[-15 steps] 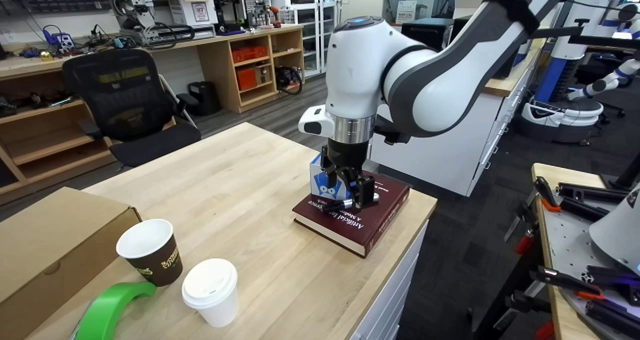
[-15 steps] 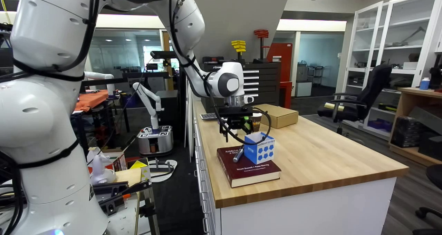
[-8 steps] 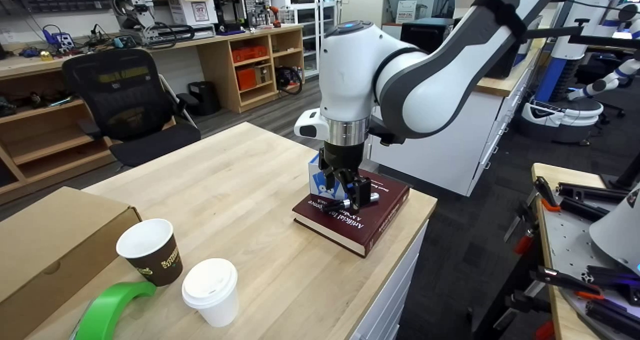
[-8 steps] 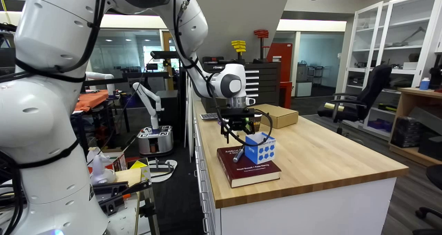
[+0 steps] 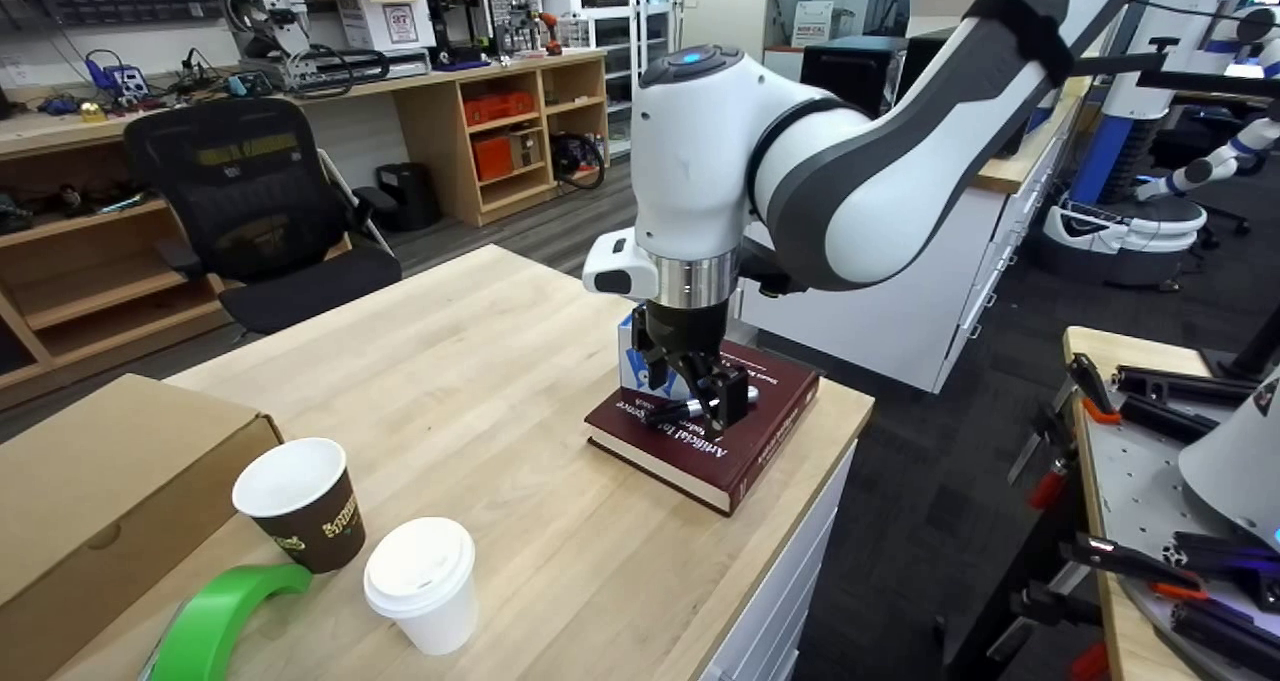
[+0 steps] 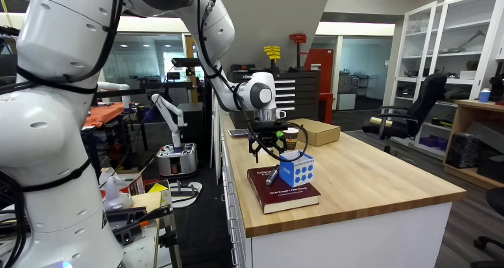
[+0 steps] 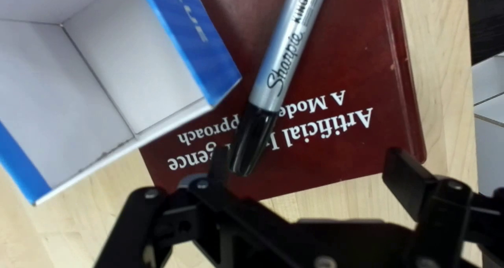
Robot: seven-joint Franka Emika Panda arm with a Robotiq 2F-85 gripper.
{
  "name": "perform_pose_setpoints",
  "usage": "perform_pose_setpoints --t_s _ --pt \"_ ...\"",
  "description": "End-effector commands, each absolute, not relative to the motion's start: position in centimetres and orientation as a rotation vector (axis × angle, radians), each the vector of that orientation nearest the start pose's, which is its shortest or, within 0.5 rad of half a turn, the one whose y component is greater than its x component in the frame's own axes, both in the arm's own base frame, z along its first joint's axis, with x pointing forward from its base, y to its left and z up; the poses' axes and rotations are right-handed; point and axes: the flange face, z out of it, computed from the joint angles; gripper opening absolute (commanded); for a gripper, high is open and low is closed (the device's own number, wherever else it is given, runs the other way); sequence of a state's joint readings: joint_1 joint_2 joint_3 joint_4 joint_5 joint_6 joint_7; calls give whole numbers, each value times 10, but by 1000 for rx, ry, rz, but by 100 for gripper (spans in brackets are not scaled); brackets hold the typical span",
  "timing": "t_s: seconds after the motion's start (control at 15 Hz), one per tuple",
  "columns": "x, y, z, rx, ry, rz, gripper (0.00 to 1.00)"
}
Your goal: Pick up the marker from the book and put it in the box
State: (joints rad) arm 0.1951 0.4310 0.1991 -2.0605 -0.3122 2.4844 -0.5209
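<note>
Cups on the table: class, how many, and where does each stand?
2: a brown cup beside the cardboard box, and a white lidded cup next to the brown one. Others may be hidden.

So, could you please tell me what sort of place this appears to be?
Probably a robotics lab, judging by another white-armed robot, a dark tool chest and what looks like a power drill on a workbench.
</note>
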Motion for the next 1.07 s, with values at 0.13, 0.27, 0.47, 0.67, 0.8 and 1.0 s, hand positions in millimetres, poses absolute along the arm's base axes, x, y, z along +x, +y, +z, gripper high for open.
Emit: perform_pose_setpoints --t_s 0.13,0.27,0.47,0.67,0.8,1.0 --pt "544 249 232 -2721 -1851 20 100" --pt "544 246 228 -2724 -1839 44 100" --pt "544 239 223 -2733 -1820 82 100" --pt "546 233 216 -2737 -1795 115 100" --pt "546 228 210 -2741 -1778 139 100" --pt "546 222 203 -2749 -1754 162 100"
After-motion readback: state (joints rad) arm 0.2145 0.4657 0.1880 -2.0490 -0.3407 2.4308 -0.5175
